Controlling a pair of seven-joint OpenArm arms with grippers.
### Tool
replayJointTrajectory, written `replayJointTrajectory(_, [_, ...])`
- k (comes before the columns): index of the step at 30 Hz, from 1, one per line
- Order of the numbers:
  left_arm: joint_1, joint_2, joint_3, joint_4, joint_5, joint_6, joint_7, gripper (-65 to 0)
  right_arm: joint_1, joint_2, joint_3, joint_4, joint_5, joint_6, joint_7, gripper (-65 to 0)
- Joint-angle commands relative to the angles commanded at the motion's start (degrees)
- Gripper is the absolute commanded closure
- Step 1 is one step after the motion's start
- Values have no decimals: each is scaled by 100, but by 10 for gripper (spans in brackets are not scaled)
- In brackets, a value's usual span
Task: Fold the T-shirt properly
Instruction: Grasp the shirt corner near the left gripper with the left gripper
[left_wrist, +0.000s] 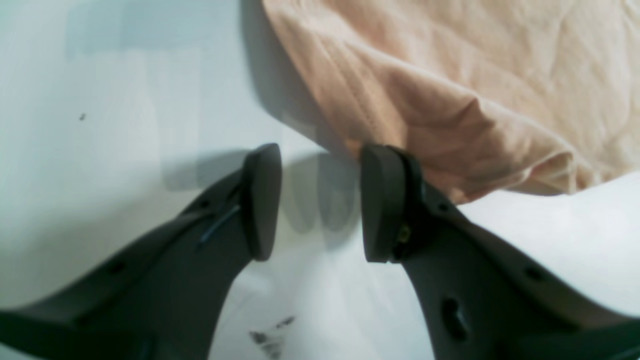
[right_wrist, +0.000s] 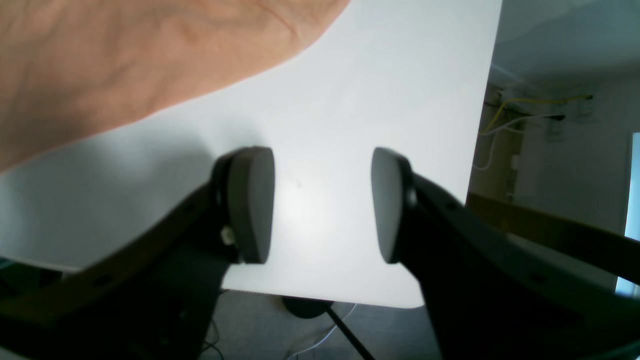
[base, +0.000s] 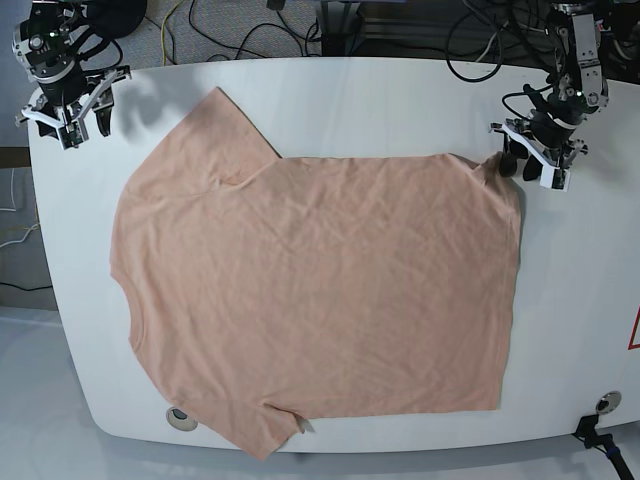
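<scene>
The peach T-shirt lies spread flat on the white table, with one sleeve toward the far left and the other at the near edge. No yellow print shows. My left gripper is open at the shirt's far right corner. In the left wrist view the left gripper holds nothing, and one fingertip sits right at the bunched shirt edge. My right gripper is open over bare table at the far left corner, apart from the sleeve. In the right wrist view the right gripper is empty, with the shirt beyond it.
Cables lie on the floor behind the table. Round grommets sit near the front edge at the left and right. A red mark is at the table's right edge. The table edge is close to the right gripper.
</scene>
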Motion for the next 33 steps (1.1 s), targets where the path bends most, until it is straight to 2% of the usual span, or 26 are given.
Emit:
replayJointTrajectory(2, [-1, 0, 34, 2, 9, -16, 15, -182, -33, 10, -5, -10, 2, 3, 26, -302])
replayJointTrajectory(3, [-85, -42, -39, 103, -124, 96, -250, -223, -2, -6, 25, 55, -8, 9, -12, -303])
replayJointTrajectory(6, [-212, -47, -34, 89, -322, 93, 78, -217, 17, 11, 2, 45, -7, 3, -38, -302])
replayJointTrajectory(13, [-432, -54, -13, 42, -828, 102, 434, -185, 31, -17, 12, 62, 0, 2, -46, -300])
replayJointTrajectory(22, [-559, -33, 12, -386, -807, 98, 616, -138, 9, -25, 17, 69, 21, 24, -41, -300])
replayJointTrajectory(32, [-714, -10, 24, -547, -659, 92, 535, -181, -22, -38, 0, 75, 56, -10, -20, -299])
replayJointTrajectory(33, [-740, -85, -8, -372, -1023, -9, 165, -168, -2, -12, 13, 108, 78, 11, -13, -309])
